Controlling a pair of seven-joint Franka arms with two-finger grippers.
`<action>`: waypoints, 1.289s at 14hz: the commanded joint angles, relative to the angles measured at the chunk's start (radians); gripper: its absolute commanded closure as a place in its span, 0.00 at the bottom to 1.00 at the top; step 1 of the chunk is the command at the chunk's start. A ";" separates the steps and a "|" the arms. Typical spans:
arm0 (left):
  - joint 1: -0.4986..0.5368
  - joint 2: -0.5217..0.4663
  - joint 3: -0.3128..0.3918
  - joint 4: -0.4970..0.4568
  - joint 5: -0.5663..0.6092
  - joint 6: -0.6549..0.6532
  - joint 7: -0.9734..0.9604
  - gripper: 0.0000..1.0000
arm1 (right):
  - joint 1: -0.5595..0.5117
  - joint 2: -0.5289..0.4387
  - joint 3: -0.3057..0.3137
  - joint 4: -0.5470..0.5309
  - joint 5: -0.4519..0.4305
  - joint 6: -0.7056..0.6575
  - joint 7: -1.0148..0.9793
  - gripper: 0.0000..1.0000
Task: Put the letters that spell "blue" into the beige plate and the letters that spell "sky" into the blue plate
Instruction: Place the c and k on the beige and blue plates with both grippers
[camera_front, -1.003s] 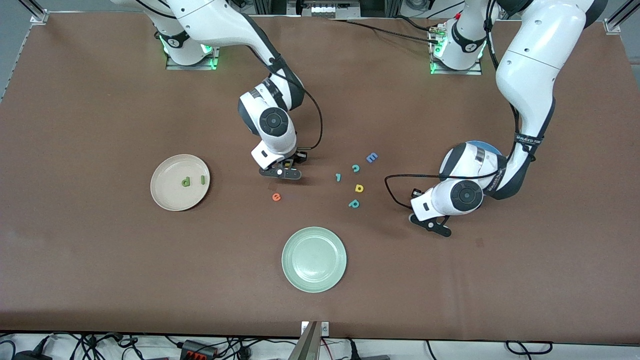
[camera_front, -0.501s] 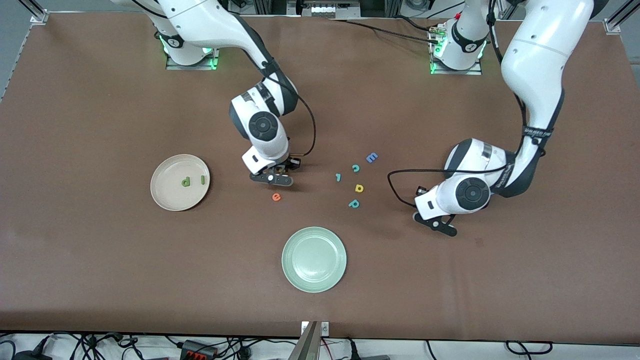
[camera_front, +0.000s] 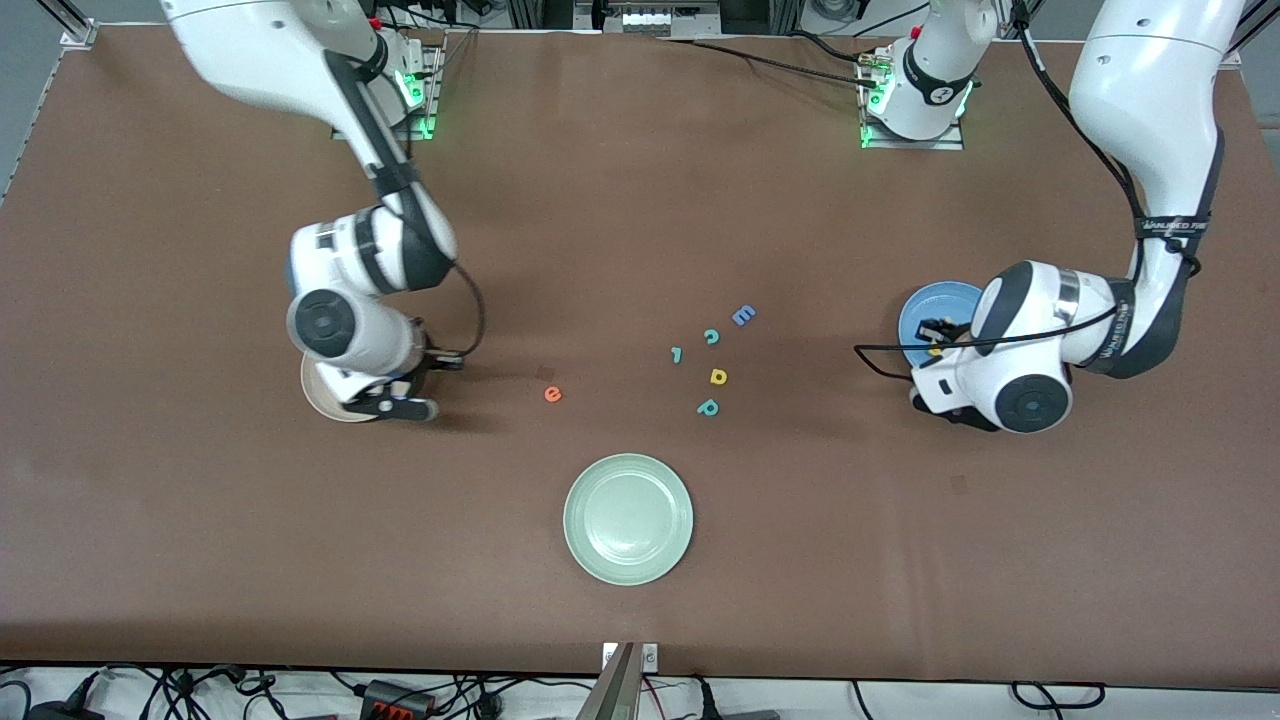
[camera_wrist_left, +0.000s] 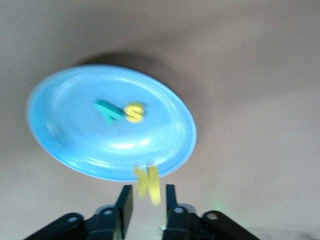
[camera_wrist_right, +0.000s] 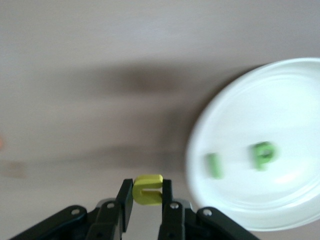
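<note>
Already the round beige plate, at the right arm's end of the table and mid-height in the front view, holds two foam letters: the dark green b and the thin dark green l, side by side. The right gripper hangs over the plate's rim, its jaws clamped on the yellow u. The small orange e lies on the brown table, near the frame's centre, well apart from the beige plate.

The round bright blue plate sits at the left arm's end, partly hidden by that arm in the front view. Inside it lie the teal y and the yellow s, touching. The left gripper hangs over this plate's rim. Its jaws stand a little apart, and the yellow k shows as a blur between them, with a slim gap on each side.

Between the two plates lie the blue m, the teal c, the yellow a and the teal p. A round pale green plate sits low in the middle of the front view.
</note>
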 joint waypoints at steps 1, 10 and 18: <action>-0.027 -0.002 -0.016 0.004 0.028 0.007 0.199 0.00 | -0.094 -0.049 0.018 -0.079 0.002 -0.032 -0.103 0.84; 0.076 -0.042 -0.048 0.036 0.005 0.021 0.083 0.00 | -0.258 -0.020 0.018 -0.103 0.001 -0.009 -0.266 0.00; 0.066 -0.144 -0.055 0.300 -0.041 -0.084 -0.085 0.00 | -0.036 0.066 0.044 0.162 -0.002 -0.014 -0.053 0.00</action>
